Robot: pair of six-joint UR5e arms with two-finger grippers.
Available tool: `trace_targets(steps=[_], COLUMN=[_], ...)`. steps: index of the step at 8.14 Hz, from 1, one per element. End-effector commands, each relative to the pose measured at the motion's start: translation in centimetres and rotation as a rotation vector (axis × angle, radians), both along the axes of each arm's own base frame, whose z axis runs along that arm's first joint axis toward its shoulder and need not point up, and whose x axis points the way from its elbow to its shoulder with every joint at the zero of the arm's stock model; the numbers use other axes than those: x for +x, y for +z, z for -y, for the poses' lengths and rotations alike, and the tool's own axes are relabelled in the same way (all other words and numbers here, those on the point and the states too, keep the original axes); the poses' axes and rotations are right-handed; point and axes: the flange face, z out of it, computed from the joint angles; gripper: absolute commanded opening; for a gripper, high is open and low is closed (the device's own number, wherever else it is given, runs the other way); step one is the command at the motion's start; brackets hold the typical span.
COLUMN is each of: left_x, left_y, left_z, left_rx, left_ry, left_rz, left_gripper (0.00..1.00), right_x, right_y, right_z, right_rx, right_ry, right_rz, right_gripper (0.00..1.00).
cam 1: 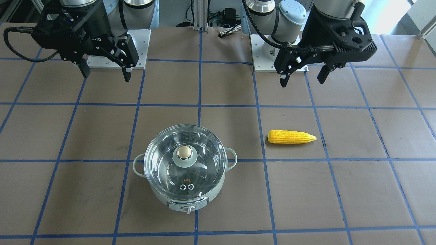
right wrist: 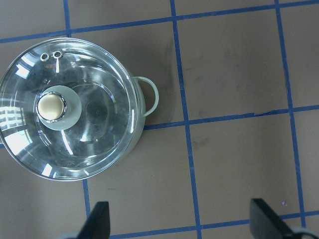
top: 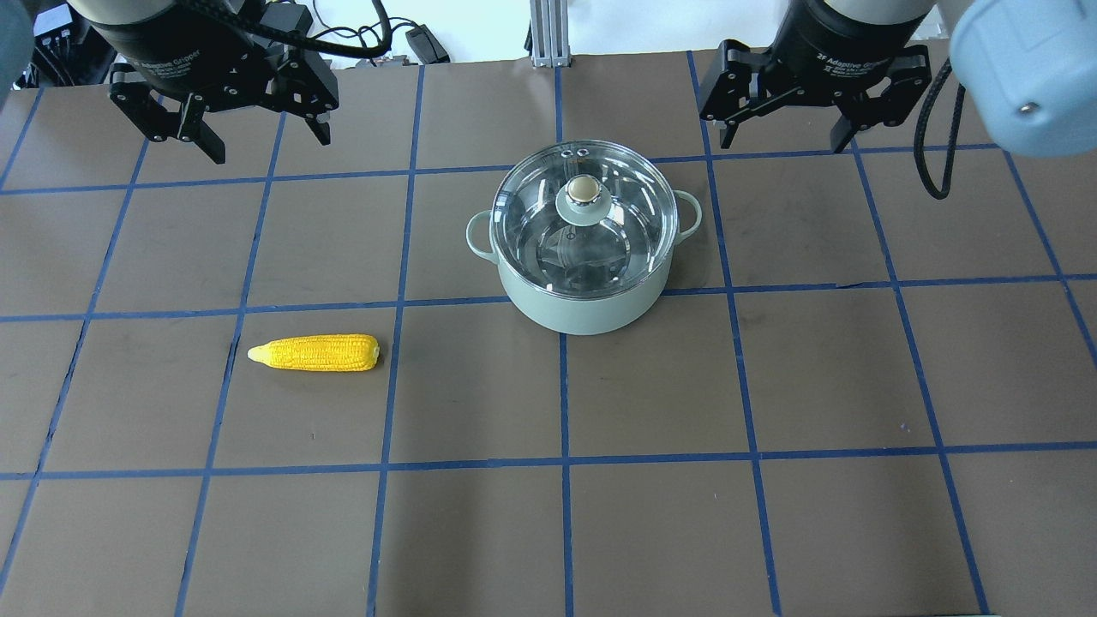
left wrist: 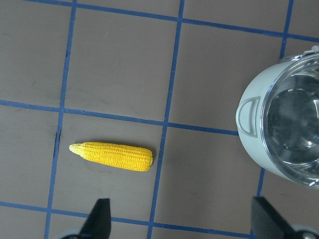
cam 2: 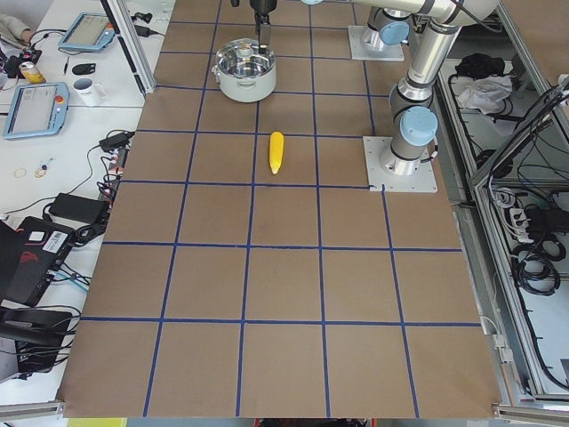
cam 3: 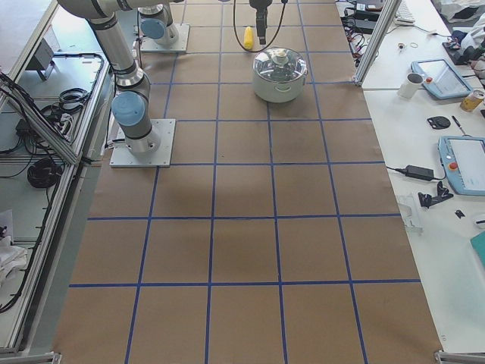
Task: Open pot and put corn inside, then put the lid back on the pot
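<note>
The pot (top: pixel 584 314), a round pale mint-green electric cooker with a shiny steel inside and two small loop handles, stands on the brown paper-covered bench (top: pixel 814 377). It is nearer the long edge opposite the robot than the edge where the arm bases are bolted. Its front control knob (cam 1: pixel 188 209) faces that opposite edge. The lid (top: pixel 548 224), a large round clear glass disc with a pale green centre base and a gold-beige knob, is seated flat on the pot's rim and closes it. Its two small metal vent rings (cam 1: pixel 186 186) lie on the side toward the control knob.

The corn (top: pixel 315 352), a single yellow cob tapered to a point, lies flat on the bench, well apart from the pot, toward the bench's end on the robot's left. It lies roughly parallel to the long edges, its pointed tip aimed at that left end. Blue tape lines (top: pixel 566 386) mark the paper into squares; the cob lies inside one square.

The left gripper (top: pixel 270 147) hangs high above the bench with its fingers spread wide and nothing between them. The right gripper (top: pixel 784 142) hangs likewise, fingers wide apart and empty, clear of the pot and lid.
</note>
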Motion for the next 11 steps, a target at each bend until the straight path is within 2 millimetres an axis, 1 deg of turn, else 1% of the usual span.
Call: trace_targets(steps=[1, 5, 6, 7, 8, 9, 10, 11], left_x=[0.0, 0.0, 0.6, 1.5, 3.4, 4.6, 6.2, 9.4], left_y=[-0.3, -0.9, -1.3, -2.1, -3.3, -4.3, -4.9, -5.2], left_z=[0.1, 0.4, 0.5, 1.0, 2.2, 3.2, 3.7, 3.9], left_rx=[0.015, 0.030, 0.051, 0.080, 0.104, 0.123, 0.136, 0.146], left_ry=[0.012, 0.027, 0.064, 0.092, 0.130, 0.150, 0.240, 0.429], left_rz=[-0.002, -0.007, -0.019, -0.017, -0.009, -0.008, -0.013, -0.023], left_gripper=[1.00, 1.00, 1.00, 1.00, 1.00, 1.00, 1.00, 1.00], right_x=[-0.1, 0.0, -0.1, -0.3, -0.2, 0.0, 0.4, 0.8], right_y=[0.0, 0.0, 0.0, 0.0, -0.3, -1.1, -2.2, -2.6], right_z=[0.0, -0.1, 0.0, 0.1, 0.3, 1.2, 3.0, 5.1], right_rx=[0.000, 0.001, -0.003, 0.000, 0.006, 0.012, 0.027, -0.021], right_ry=[-0.002, 0.000, 0.001, 0.009, 0.035, 0.039, 0.038, 0.036], right_rz=[-0.003, -0.001, -0.007, -0.012, -0.015, -0.001, -0.001, 0.010], right_gripper=[1.00, 1.00, 1.00, 1.00, 1.00, 1.00, 1.00, 1.00])
